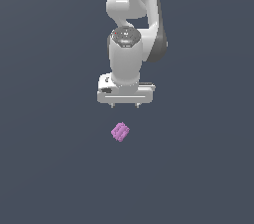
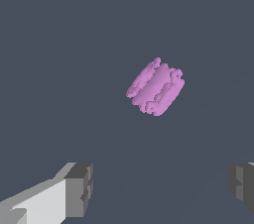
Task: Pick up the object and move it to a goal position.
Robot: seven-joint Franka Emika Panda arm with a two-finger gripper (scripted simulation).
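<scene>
Grey fingertips (image 2: 79,188) of the white gripper (image 1: 125,104) stood wide apart with nothing between them. Beyond them the pink-purple ridged object (image 2: 156,87) lay alone on the dark grey floor (image 1: 54,158), tilted at an angle, near the gripper but clear of both fingers.
</scene>
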